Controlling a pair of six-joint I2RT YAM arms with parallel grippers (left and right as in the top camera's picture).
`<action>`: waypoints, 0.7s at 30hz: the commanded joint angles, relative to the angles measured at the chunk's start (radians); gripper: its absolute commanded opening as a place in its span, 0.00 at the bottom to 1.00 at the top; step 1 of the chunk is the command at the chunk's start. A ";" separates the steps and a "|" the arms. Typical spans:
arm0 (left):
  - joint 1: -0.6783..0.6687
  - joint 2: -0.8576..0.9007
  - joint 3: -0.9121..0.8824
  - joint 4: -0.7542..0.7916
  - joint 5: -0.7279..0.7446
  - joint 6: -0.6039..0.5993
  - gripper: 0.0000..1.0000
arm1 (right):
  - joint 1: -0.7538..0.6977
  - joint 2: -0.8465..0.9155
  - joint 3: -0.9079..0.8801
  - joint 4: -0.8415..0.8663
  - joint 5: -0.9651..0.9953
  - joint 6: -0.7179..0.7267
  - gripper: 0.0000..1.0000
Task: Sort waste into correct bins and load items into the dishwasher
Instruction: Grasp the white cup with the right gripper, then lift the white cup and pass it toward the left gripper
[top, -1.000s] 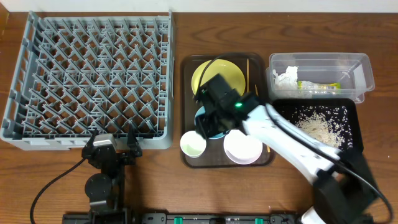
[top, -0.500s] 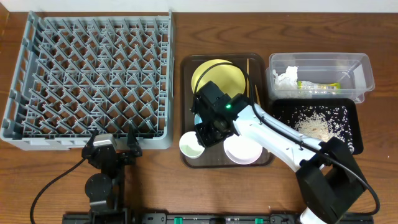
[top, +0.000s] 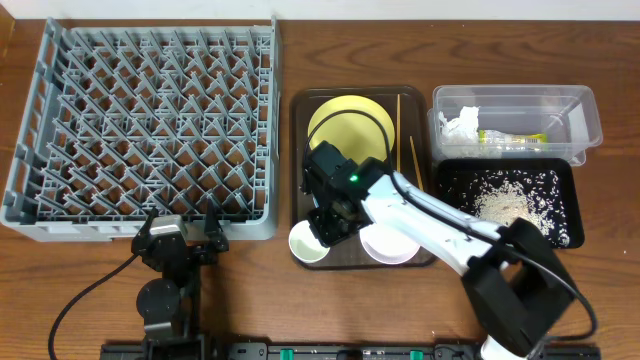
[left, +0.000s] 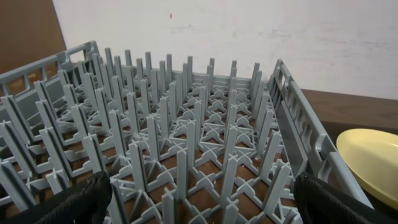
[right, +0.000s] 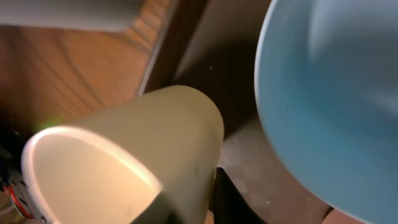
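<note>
The right end effector (top: 332, 220) is low between the white cup (top: 309, 242) and the blue bowl (right: 323, 93); its grip I cannot tell. The left end effector (left: 205, 194) is wide open, empty.

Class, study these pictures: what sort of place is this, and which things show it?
Likely a lab tabletop staged as a dish-clearing station: a grey dish rack, a brown tray holding a yellow plate, and a robot arm over it.

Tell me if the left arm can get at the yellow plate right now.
Probably not cleanly. The left gripper sits open by the front wall of the dish rack, and the right arm reaches across the brown tray just in front of the yellow plate, blocking that side.
</note>
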 joint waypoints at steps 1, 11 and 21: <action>0.004 -0.002 -0.013 -0.039 0.006 0.006 0.94 | 0.016 0.061 0.062 -0.031 -0.017 -0.020 0.17; 0.004 -0.002 -0.013 -0.037 0.018 -0.020 0.94 | 0.014 0.076 0.176 -0.117 0.011 -0.068 0.01; 0.004 0.050 0.079 -0.041 0.183 -0.280 0.94 | -0.234 -0.149 0.238 -0.105 0.000 -0.068 0.01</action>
